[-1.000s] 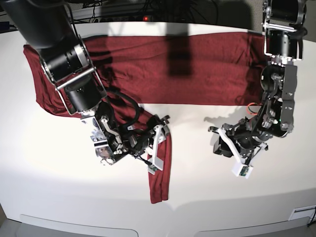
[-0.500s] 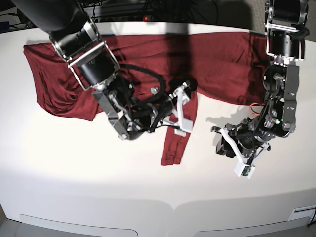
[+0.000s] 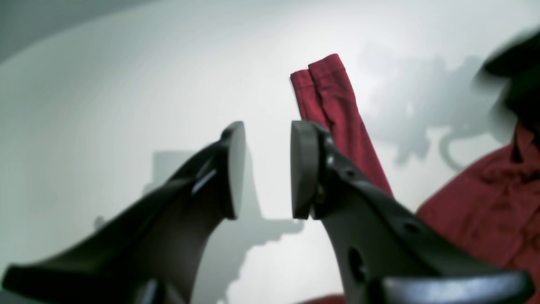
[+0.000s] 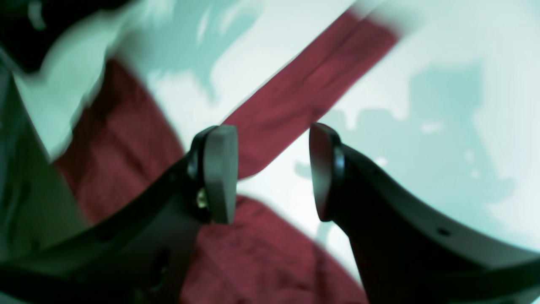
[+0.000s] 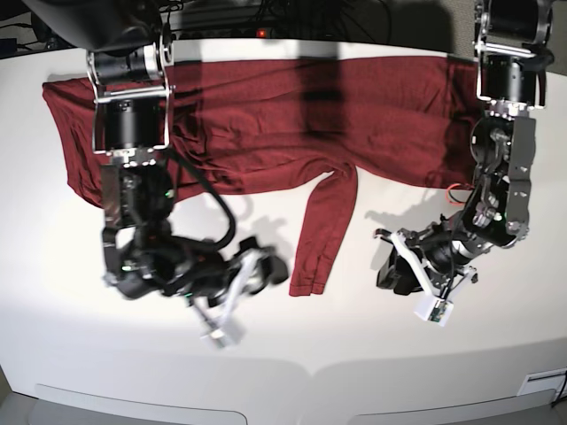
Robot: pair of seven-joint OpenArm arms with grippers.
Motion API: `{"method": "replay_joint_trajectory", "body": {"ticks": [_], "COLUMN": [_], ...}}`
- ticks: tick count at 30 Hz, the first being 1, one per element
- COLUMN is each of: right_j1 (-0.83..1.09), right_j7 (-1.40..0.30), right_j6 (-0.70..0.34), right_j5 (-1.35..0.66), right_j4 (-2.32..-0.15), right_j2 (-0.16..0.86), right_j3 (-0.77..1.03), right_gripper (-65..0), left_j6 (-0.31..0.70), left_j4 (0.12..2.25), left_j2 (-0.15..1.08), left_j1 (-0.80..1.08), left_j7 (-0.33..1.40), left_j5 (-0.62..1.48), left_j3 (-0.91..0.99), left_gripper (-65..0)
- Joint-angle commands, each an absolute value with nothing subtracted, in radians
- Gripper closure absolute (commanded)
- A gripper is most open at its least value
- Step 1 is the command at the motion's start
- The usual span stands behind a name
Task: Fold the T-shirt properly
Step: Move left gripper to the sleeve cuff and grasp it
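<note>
Retreating empty, jaws parted: right gripper [image 5: 232,299] has dropped the T-shirt [image 5: 337,97] sleeve [image 5: 321,232]; apparently laid askew; left gripper [image 5: 416,282] part-open, idle

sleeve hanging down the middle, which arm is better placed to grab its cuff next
Probably the right gripper: open, empty, just beside the sleeve. The left gripper is open too, but sits slightly farther from the cuff across bare table.

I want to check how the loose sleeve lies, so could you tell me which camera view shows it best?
The base view: the sleeve shows whole, running from the T-shirt body down to its cuff on the white table. The left wrist view shows the cuff end sharply, partly behind a finger. The right wrist view shows only a blurred stretch.
</note>
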State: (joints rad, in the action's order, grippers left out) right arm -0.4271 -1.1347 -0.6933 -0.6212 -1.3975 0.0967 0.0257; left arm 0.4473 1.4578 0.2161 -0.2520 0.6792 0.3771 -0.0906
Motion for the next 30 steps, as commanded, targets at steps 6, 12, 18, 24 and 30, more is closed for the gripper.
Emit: {"method": "replay_joint_trajectory", "body": {"ticks": [6,12,18,24,30], "right_j1": [-0.457,-0.435,-0.402,-0.402,-0.401], "right_j7": [-1.126,-1.168,-1.182,-1.184,-1.196], "right_j6": [-0.698,-0.698,-0.698,-0.698,-0.698], "right_j5": [-0.632,-0.726,-0.764,-0.771,-0.771], "right_j4": [-1.558,-1.584,-1.584,-1.584,-1.584], "right_j2": [0.097,0.117,0.128,0.128,0.128], "right_j3": [0.289,0.421,0.433,0.433,0.433], "right_gripper": [-27.5,-27.5,-27.5,-27.5,-27.5], "left_j6": [0.426,0.281,0.170,0.170,0.171], "left_j4": [1.311,1.066,0.800,0.670,0.664], "left_j2": [0.053,-0.044,-0.047,-0.049,-0.052], "left_j1": [-0.349,-0.502,-0.595,-0.610,-0.594], "left_j7": [0.631,0.595,0.555,0.522,0.522], "left_j5": [0.193,0.024,0.018,-0.003,-0.002], "left_j3": [-0.158,-0.259,-0.292,-0.292,-0.292], "left_gripper": [-18.1,-18.1,-18.2,-21.1,-20.5]}}
